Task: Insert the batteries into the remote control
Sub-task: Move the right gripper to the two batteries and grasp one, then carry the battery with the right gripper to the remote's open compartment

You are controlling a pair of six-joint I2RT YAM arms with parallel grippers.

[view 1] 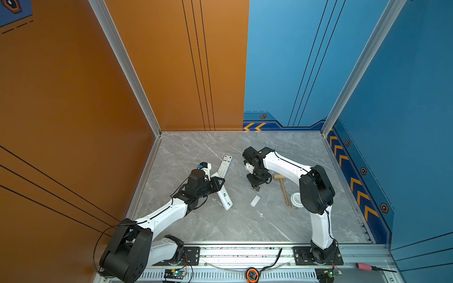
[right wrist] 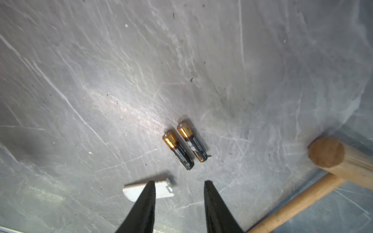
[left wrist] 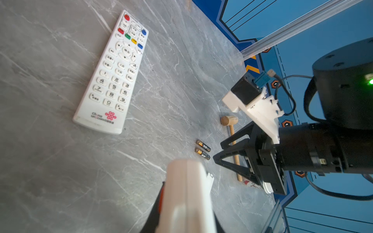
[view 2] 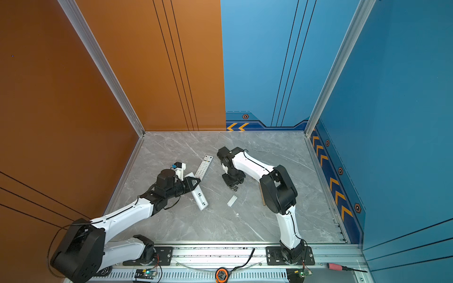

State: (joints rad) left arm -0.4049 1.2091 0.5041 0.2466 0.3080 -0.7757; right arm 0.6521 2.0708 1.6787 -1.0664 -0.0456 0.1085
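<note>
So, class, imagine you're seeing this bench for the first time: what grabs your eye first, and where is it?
Two batteries lying side by side on the grey marble table stand out first, with the right tool hovering open close to them. Next comes the left tool, clamped on a white remote, with a buttons-up remote lying on the table just beyond it.
</note>
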